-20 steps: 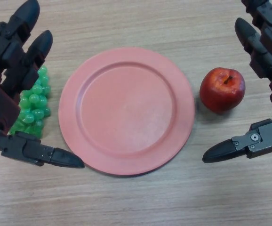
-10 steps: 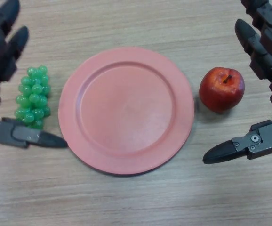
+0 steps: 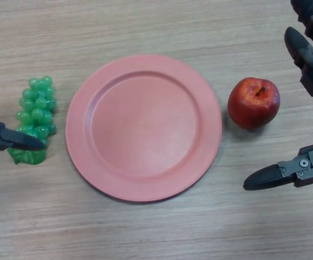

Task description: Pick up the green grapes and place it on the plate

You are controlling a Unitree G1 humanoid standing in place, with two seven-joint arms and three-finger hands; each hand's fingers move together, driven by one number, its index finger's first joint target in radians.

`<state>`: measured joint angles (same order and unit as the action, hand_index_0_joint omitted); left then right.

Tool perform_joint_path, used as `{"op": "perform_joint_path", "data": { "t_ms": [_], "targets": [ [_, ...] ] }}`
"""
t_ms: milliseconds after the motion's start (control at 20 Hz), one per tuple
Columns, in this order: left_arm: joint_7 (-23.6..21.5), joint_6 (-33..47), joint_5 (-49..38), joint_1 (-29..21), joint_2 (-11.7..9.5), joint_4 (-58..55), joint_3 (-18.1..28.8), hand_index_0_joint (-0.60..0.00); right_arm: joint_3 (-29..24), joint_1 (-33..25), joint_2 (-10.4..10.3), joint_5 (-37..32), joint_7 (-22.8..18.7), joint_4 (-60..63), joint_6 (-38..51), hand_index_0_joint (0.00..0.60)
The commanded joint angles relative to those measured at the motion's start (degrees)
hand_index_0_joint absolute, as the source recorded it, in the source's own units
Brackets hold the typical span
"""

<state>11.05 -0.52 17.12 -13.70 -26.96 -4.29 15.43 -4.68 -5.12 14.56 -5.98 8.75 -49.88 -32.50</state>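
Note:
A bunch of green grapes [image 3: 34,114] lies on the wooden table, just left of a round pink plate [image 3: 144,127] that holds nothing. My left hand [image 3: 7,138] shows only at the left edge: its thumb reaches in over the lower part of the grapes and a fingertip shows at the top left corner. Its fingers are spread wide and hold nothing. My right hand [image 3: 308,81] hangs open at the right edge, fingers above and thumb below, apart from everything.
A red apple [image 3: 253,102] sits on the table right of the plate, between the plate and my right hand. The table is light wood.
My left hand has drawn away to the left, uncovering most of the bunch of grapes. My right hand has shifted slightly right and down. Grapes, plate and apple stay put.

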Motion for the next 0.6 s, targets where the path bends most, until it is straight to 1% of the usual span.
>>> {"op": "perform_joint_path", "data": {
  "t_ms": [50, 150, 250, 400, 550, 600],
  "targets": [
    [-5.38, 7.45, 4.57, -1.67, -4.33, 0.77, 2.42, 0.000, -2.41, -0.63, 0.94, -1.53, -1.45, -3.37, 9.94, 0.000],
    [-6.38, 8.74, 8.06, -1.68, -4.25, 3.87, 1.65, 0.000, -2.29, -0.54, 0.86, -1.37, -1.49, -3.66, 9.93, 0.000],
    [-7.19, 8.95, 8.74, -2.01, -3.96, 6.51, 1.13, 0.000, -1.87, -0.72, 0.90, -0.90, -1.48, -4.12, 9.45, 0.000],
    [-6.97, 9.38, 8.41, -2.56, -3.61, 8.87, -0.25, 0.000, -2.33, -0.99, 0.95, -1.56, -1.33, -5.27, 7.99, 0.000],
    [-8.22, 10.19, 12.30, -2.77, -3.79, 12.82, -1.38, 0.000, -3.97, -1.34, 1.35, -3.16, -1.11, -5.70, 7.26, 0.000],
    [-7.91, 10.01, 12.55, -2.85, -3.77, 13.65, -1.60, 0.000, -4.16, -1.48, 1.49, -3.36, -1.24, -5.78, 7.08, 0.000]
  ]
}}
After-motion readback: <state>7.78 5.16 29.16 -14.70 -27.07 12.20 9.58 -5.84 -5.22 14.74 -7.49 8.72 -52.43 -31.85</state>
